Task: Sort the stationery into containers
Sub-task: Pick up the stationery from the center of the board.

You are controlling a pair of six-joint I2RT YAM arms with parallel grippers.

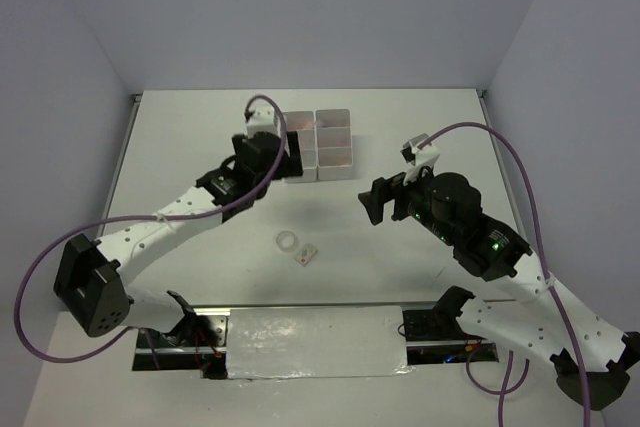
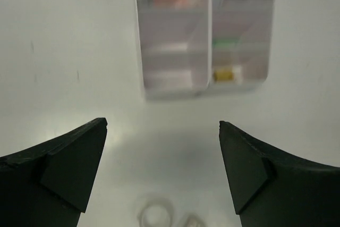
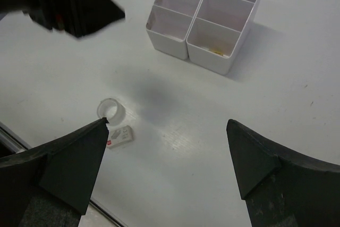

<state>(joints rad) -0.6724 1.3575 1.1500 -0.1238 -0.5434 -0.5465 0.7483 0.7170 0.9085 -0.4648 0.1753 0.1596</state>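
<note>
The block of six small white open-topped square boxes (image 3: 210, 59), joined two by three, sits on the far middle of the white tabletop (image 1: 450, 137); through my left wrist camera I make out blurred peach, green and yellow things lying in some of its compartments, but I cannot tell what each one is. Nearer my bases, well apart from the boxes, a clear tape ring (image 3: 110, 111) lies flat on the table, and just beside it on the near side rests a small white eraser with a red mark (image 3: 119, 135); whether the two touch I cannot tell. My left gripper (image 2: 163, 126) hangs over the table at the near left corner of the box block, its jaws spread wide with nothing between them. My right gripper (image 3: 167, 123) hovers to the right of the ring and eraser, its jaws also wide apart and holding nothing
</note>
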